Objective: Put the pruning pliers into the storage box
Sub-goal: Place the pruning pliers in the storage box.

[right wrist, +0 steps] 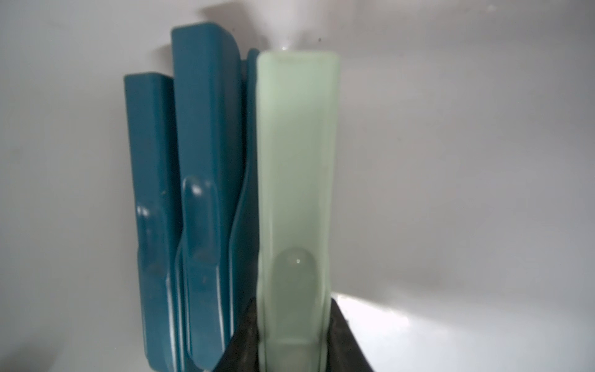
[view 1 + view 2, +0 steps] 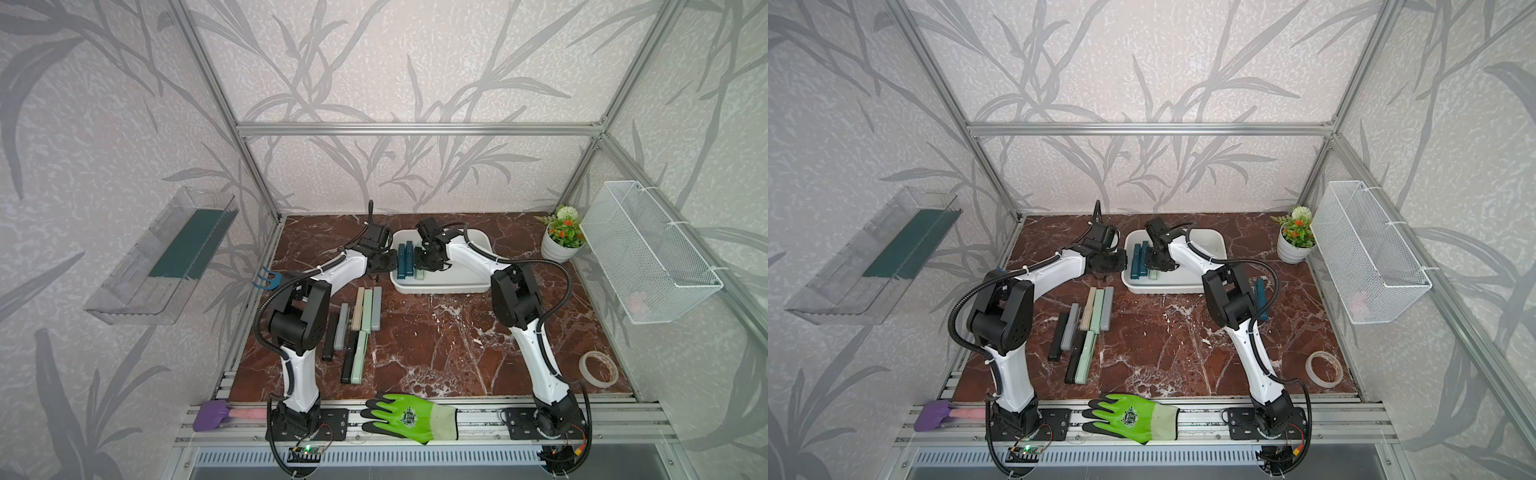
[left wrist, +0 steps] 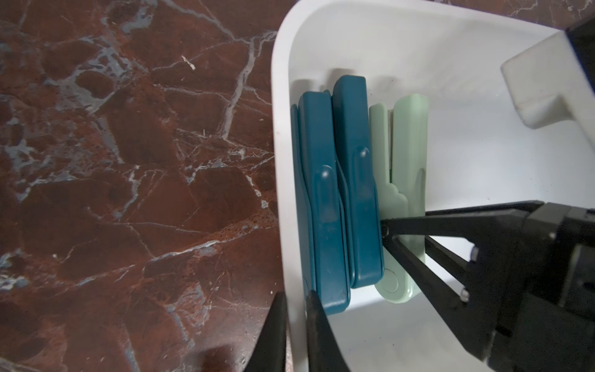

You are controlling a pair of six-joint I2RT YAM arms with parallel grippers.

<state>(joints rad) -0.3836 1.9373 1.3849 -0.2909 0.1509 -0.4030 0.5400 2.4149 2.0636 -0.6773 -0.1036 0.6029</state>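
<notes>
Two teal pruning pliers lie in the storage box beside the pale green pliers, one end hidden inside the tight right gripper, while the left gripper, mostly cut off, pinches the box's wall.

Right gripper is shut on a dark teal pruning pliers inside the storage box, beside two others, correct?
No. The right wrist view shows the right gripper shut on a pale green pruning pliers, not a dark teal one, inside the storage box, beside two dark teal pliers.
</notes>
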